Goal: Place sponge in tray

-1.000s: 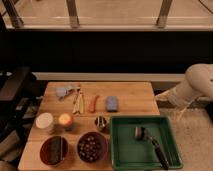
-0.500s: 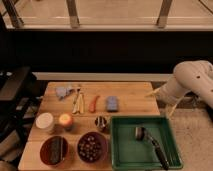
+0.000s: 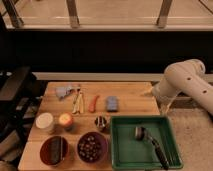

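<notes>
The sponge (image 3: pixel 112 103) is a small blue-grey block lying flat on the wooden table (image 3: pixel 130 105), right of centre. The green tray (image 3: pixel 124 146) sits at the table's front right and holds a black-handled brush (image 3: pixel 150 143). My white arm (image 3: pixel 184 81) reaches in from the right. My gripper (image 3: pixel 156 94) hangs at the table's right edge, to the right of the sponge and beyond the tray's far side. It touches neither.
A red pepper-like item (image 3: pixel 93 103), wooden utensils (image 3: pixel 78 102) and a grey-blue cloth (image 3: pixel 64 91) lie left of the sponge. A white cup (image 3: pixel 45 121), an orange cup (image 3: pixel 65 120), a metal cup (image 3: pixel 101 122) and two dark bowls (image 3: pixel 54 150) (image 3: pixel 92 147) stand in front. A black chair (image 3: pixel 15 95) is at left.
My arm has swung in from the right edge of view toward the table, bringing the gripper leftward to the table's right edge. Objects on the table have not moved.
</notes>
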You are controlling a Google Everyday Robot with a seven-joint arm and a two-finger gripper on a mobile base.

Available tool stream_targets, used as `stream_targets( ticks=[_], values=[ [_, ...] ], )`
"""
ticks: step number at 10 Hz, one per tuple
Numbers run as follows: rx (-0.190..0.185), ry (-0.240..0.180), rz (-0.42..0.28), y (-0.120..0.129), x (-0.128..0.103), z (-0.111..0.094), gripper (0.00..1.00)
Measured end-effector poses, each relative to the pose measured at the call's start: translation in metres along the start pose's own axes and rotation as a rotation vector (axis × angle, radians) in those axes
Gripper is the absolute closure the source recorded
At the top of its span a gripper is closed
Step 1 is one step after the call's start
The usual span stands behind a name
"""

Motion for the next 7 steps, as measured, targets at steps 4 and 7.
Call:
stream_targets(
  ticks=[4, 7],
  values=[
    [0.017, 0.026, -0.199, -0.064, -0.012, 0.019, 0.20],
    [0.055, 0.016, -0.308, -0.102, -0.012, 0.042, 0.20]
  ],
)
